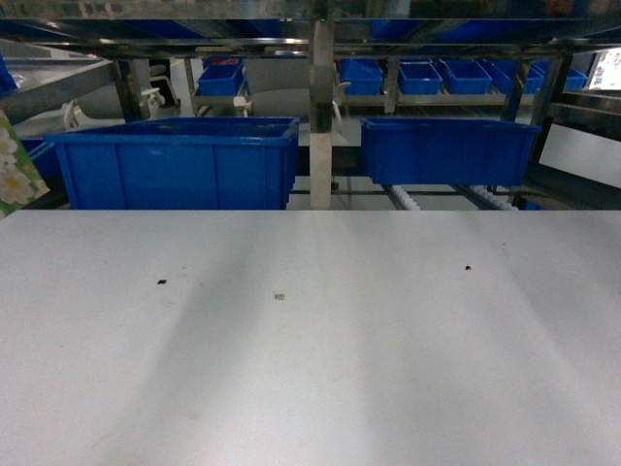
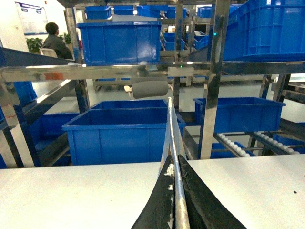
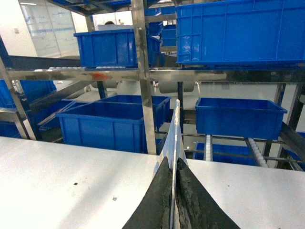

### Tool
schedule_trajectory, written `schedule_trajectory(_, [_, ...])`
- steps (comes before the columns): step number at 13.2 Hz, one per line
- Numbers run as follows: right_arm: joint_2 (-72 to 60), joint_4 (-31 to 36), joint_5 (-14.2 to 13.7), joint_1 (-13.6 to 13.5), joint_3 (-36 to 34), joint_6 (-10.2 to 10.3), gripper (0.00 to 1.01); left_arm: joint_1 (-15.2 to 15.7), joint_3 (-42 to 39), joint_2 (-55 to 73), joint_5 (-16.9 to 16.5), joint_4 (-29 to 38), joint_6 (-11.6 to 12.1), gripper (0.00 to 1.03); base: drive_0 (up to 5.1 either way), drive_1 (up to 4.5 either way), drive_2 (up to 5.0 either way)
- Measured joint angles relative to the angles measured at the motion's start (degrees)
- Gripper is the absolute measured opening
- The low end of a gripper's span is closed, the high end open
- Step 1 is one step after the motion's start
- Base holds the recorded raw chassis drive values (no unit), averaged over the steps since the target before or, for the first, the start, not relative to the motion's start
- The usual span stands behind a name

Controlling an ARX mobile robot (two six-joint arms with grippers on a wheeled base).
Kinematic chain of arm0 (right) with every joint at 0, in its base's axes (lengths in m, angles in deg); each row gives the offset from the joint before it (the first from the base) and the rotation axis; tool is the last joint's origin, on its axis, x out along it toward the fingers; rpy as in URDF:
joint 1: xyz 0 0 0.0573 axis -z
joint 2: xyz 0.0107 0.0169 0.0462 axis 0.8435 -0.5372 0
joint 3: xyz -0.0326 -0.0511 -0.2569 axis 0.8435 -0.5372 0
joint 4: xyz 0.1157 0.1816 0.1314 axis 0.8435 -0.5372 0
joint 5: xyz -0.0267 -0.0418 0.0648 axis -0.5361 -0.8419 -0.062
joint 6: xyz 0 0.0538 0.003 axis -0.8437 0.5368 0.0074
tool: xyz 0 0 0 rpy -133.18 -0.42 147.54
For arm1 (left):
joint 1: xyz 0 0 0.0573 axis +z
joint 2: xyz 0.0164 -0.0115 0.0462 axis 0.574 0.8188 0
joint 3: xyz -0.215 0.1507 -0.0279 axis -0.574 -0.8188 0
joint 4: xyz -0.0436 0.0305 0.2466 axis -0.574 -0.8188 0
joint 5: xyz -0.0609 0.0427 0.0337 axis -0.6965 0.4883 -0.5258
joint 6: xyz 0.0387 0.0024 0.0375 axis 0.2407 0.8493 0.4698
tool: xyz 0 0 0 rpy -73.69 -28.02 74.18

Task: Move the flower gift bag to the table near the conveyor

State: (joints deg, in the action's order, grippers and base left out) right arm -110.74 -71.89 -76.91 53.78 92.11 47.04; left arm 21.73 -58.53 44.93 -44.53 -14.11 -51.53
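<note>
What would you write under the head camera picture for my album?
White table facing blue bins, flowery gift bag peeking in at the left edge.

Setting: warehouse sorting floor
Evidence: steel racking [image 2: 143, 71] stacked with blue plastic bins [image 1: 175, 160], upper frame; roller conveyor [image 1: 437, 202] mid-right

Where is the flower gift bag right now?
In the head view only a corner of the flower gift bag shows at the far left edge, beside the big blue bin and above the white table.
</note>
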Motion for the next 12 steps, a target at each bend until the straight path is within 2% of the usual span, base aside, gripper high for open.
schedule_trajectory(6, [0.0, 0.0, 0.0, 0.0, 0.0, 0.0, 0.03, -0.2, 0.0, -0.1, -0.1, 0.0, 0.2, 0.02, 0.0, 4.36, -4.3])
schedule_trajectory(12, [-0.3, 0.0, 0.0, 0.0, 0.0, 0.0, 0.03, -0.2, 0.0, 0.2, -0.1, 0.0, 0.2, 0.02, 0.0, 0.00, 0.0])
